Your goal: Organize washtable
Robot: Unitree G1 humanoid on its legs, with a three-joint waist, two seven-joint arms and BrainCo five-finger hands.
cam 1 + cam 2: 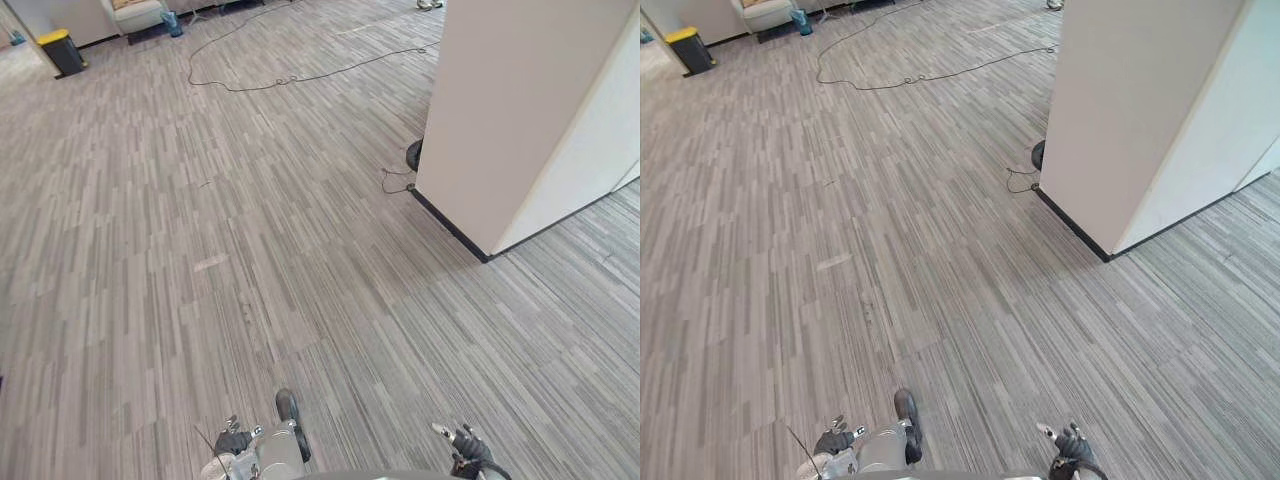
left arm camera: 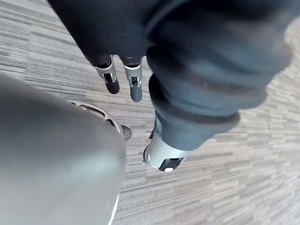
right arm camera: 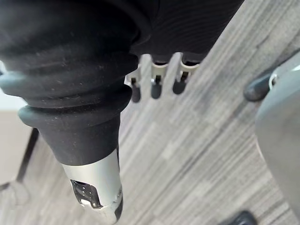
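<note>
**Left eye view.** I record grey striped carpet (image 1: 180, 260) and a white partition wall (image 1: 520, 110) with a black skirting strip (image 1: 450, 226) at its base. A dark round object (image 1: 413, 154) sits just beside the wall's foot. A yellow-lidded bin (image 1: 62, 48) stands well apart from the wall, far across the carpet. A thin dark cable (image 1: 300, 78) lies on the carpet between the bin and the wall. My left hand (image 1: 232, 441) and right hand (image 1: 466, 443) hang low over the carpet, well apart from the wall, and neither carries anything.

**Right eye view.** Same scene, same findings.

**Left wrist view.** The fingers (image 2: 135, 86) hang straight, side by side. The thumb (image 2: 164, 157) stands apart from them. Nothing is held.

**Right wrist view.** The fingers (image 3: 155, 86) are straight in a close row, with the thumb (image 3: 101, 194) apart. The hand is empty over the carpet.

I cannot tell where the washtable stands.
</note>
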